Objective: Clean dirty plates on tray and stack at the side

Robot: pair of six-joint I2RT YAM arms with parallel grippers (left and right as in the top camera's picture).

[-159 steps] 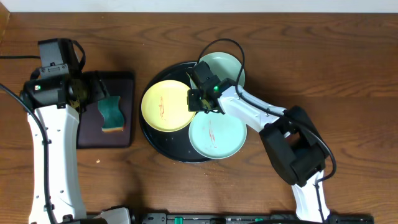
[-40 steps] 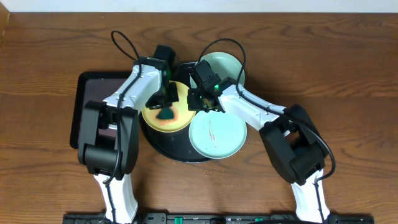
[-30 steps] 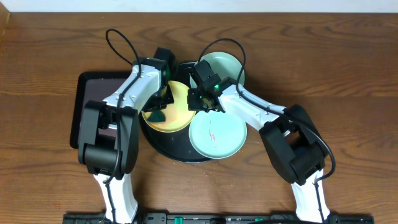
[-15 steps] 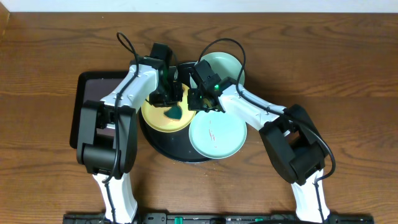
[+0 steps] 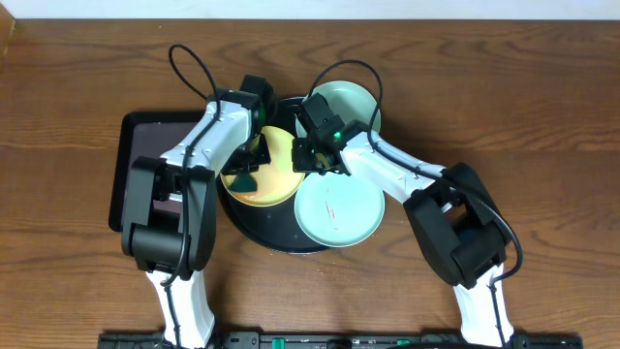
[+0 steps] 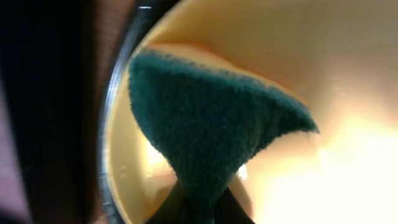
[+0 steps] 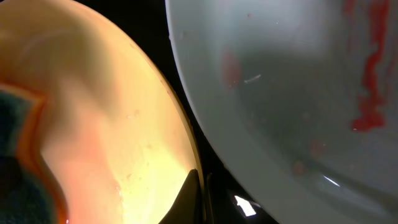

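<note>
On the round black tray (image 5: 276, 239) lie three plates: a pale yellow plate (image 5: 276, 167) at the left, an aqua plate (image 5: 339, 211) at the front right and a second aqua plate (image 5: 356, 103) at the back. My left gripper (image 5: 251, 167) is shut on a dark green sponge (image 5: 244, 180), pressed on the yellow plate's left part. In the left wrist view the sponge (image 6: 205, 118) fans out over the yellow plate (image 6: 323, 81). My right gripper (image 5: 314, 155) is shut on the yellow plate's right rim (image 7: 186, 149). The near aqua plate (image 7: 292, 81) carries red smears.
A rectangular black tray (image 5: 136, 160) lies left of the round tray, partly under my left arm. Both arms reach in over the round tray from the front. Bare wooden table (image 5: 542, 116) extends to the right and behind.
Over the last half second the left gripper has slid the sponge leftward across the yellow plate, back to where it was a second ago. The right gripper has not moved.
</note>
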